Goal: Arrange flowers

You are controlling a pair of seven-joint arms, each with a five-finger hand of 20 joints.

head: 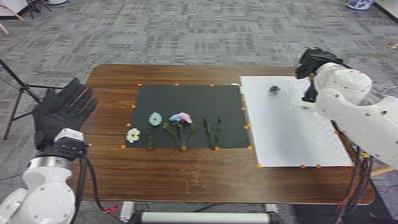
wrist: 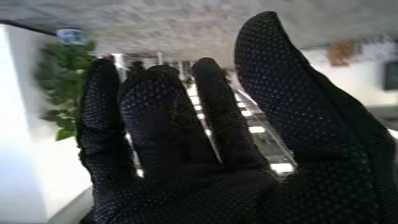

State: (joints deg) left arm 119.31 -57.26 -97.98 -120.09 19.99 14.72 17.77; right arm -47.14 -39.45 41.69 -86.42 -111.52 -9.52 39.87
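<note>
The robot's right hand [head: 317,59], fingers extended and thumb apart, hovers at the far right of a white sheet [head: 293,135] bearing a small dark piece [head: 274,90]. A white flower [head: 133,135], a pale blue flower [head: 155,119], a pink-and-blue cluster [head: 183,117] and green stems [head: 213,131] lie on the adjacent black mat [head: 188,97]. The left hand [head: 62,114] is open.

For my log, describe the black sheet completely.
The black sheet is matte, rectangular and flat, like paper or card, with orange bits along its edges. It lies on the table beside the white sheet. Its near half bears a blue flower, a pink and blue bunch, two green stems and, at the left edge, a white flower.
</note>
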